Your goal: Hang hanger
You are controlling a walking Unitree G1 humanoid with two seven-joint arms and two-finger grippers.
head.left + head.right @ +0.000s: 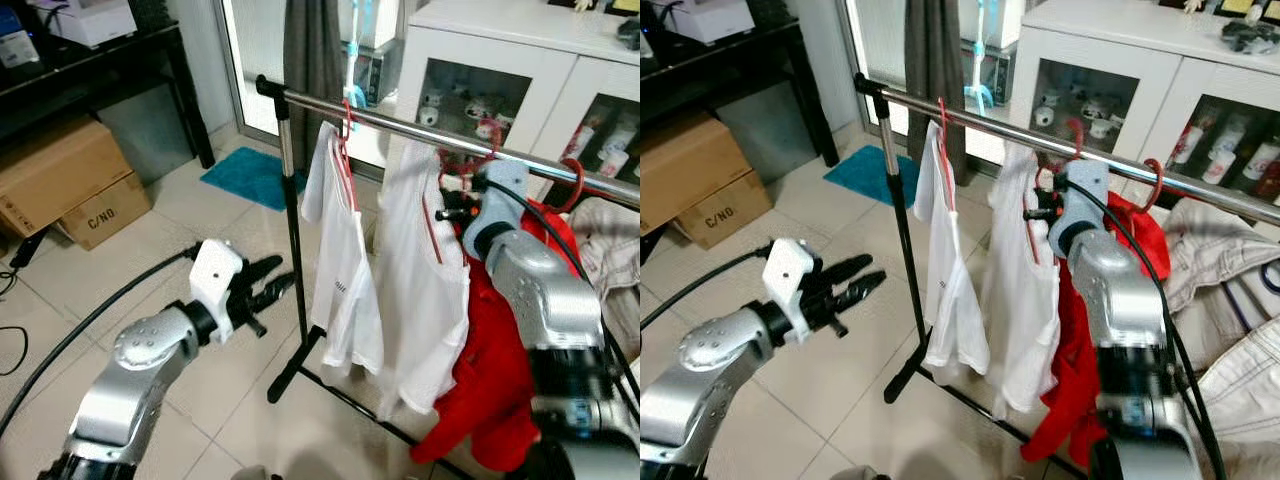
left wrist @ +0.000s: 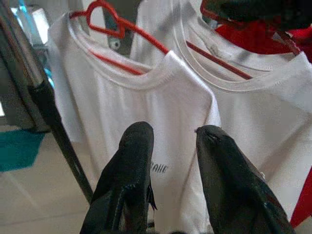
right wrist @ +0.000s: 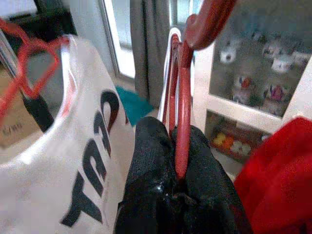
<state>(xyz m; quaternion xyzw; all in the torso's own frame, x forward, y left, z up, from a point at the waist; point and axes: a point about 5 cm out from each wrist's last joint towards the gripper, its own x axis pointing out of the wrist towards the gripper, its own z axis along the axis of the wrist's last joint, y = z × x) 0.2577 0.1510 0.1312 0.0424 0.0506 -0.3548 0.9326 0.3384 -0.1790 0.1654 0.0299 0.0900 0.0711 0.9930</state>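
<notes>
Red hanger (image 3: 183, 97) carrying a white shirt (image 1: 425, 300) sits clamped in the right gripper (image 3: 178, 146), its hook up at the rail (image 1: 420, 128) near the middle, beside another white shirt (image 1: 340, 270). The left gripper (image 1: 262, 290) hovers unclenched, low by the rail's post. If the hook isn't fully over, letting go drops it

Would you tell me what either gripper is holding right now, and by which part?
The right gripper is shut on the red hanger, pinching its neck just below the hook. The left gripper is open and holds nothing.
</notes>
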